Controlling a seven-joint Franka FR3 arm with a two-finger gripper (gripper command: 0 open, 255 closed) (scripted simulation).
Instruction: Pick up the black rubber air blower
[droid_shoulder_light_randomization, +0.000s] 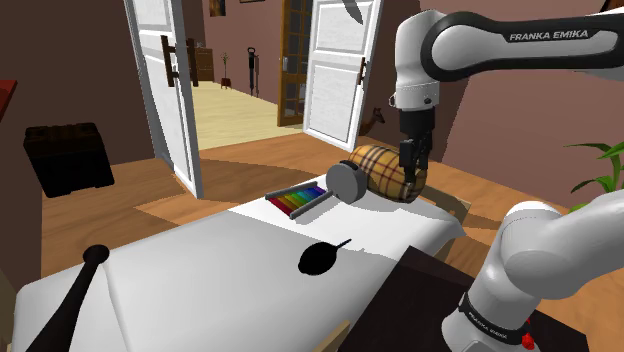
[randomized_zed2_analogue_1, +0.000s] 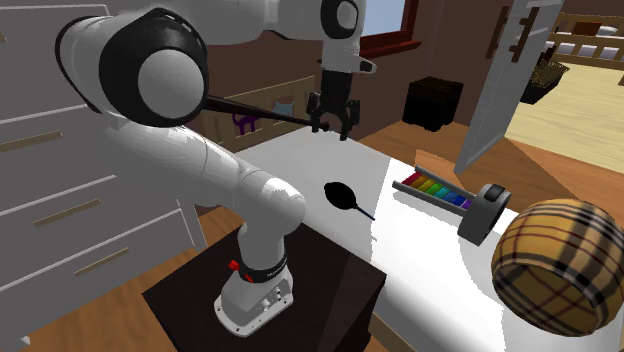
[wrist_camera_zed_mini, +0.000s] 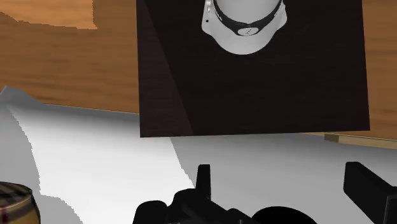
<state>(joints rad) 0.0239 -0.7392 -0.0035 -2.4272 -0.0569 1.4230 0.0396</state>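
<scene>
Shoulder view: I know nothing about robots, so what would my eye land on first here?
The big white arm strikes first, reaching over the white table with its black claw hanging open. A small black air blower lies mid-table. Beyond it in the shoulder view sit a rainbow-coloured xylophone and a tan plaid barrel.

My shoulder camera sits to the side of my stand (droid_shoulder_light_randomization: 430, 285), looking down along the white table (droid_shoulder_light_randomization: 200, 285) toward the far doors (droid_shoulder_light_randomization: 335, 70). The second camera stands close at the table's other end, facing back. Both views share the black air blower (droid_shoulder_light_randomization: 318, 258), rainbow xylophone (droid_shoulder_light_randomization: 295, 203) and plaid barrel (droid_shoulder_light_randomization: 385, 170). My wrist camera looks straight down on the stand's dark top.
</scene>
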